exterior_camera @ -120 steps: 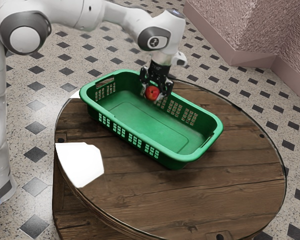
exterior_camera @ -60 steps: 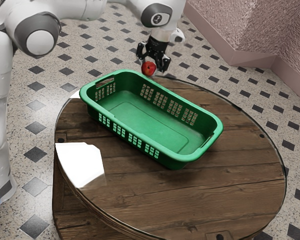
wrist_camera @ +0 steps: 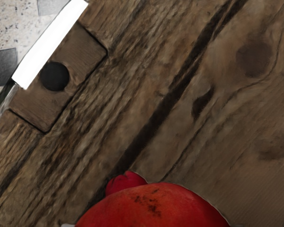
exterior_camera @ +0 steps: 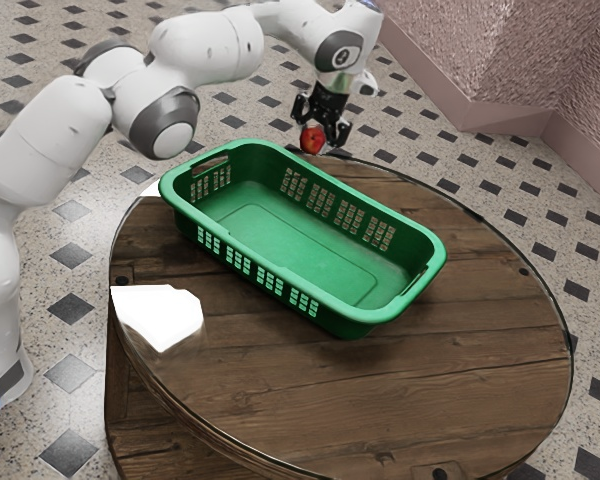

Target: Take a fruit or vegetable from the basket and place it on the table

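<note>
Holding a round red fruit (exterior_camera: 313, 139) pinched between the black fingers (exterior_camera: 337, 133), one on each side. Up high in the top middle of the frame, over the wooden surface (exterior_camera: 430, 370), just past the far long side of the green basket (exterior_camera: 280, 235) in the exterior view. Reaching in from the left of the frame with a big white arm (exterior_camera: 215, 45). Looking down in the wrist view at brown wood, with a dark round spot (wrist_camera: 55, 76) near the edge. Shining bright at the lower left of the exterior view, a white patch (exterior_camera: 158, 315).
</note>
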Robot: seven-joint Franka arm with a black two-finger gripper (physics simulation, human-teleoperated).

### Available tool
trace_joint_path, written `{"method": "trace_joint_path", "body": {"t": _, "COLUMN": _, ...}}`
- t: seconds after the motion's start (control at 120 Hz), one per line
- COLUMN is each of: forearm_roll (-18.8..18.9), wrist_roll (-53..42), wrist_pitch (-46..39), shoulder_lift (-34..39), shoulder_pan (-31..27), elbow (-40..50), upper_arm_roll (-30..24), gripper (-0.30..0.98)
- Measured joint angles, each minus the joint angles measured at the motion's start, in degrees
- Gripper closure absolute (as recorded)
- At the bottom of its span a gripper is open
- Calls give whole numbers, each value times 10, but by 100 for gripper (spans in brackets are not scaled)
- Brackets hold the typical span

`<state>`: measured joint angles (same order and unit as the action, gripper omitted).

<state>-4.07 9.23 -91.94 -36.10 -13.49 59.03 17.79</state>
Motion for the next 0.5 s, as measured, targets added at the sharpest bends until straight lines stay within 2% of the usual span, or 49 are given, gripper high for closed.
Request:
{"method": "trace_joint_path", "body": {"t": 0.117, "forearm_roll": -8, "wrist_roll": -28, "wrist_pitch": -7, "shoulder_lift": -22, "shoulder_pan": -14, "elbow": -4, "upper_arm_roll": -17, "gripper": 38}}
{"method": "trace_joint_path", "body": {"t": 0.242, "forearm_roll": -23, "wrist_roll": -53, "wrist_pitch": -10, "shoulder_lift": -26, "shoulder_pan": -16, "elbow": -5, "upper_arm_roll": -18, "gripper": 17}}
{"method": "trace_joint_path", "body": {"t": 0.383, "forearm_roll": -31, "wrist_roll": -77, "wrist_pitch": -12, "shoulder_lift": -24, "shoulder_pan": -17, "elbow": -4, "upper_arm_roll": -18, "gripper": 6}}
{"method": "trace_joint_path", "body": {"t": 0.5, "forearm_roll": -74, "wrist_roll": -102, "wrist_pitch": -3, "shoulder_lift": -19, "shoulder_pan": -16, "elbow": -3, "upper_arm_roll": -19, "gripper": 3}}
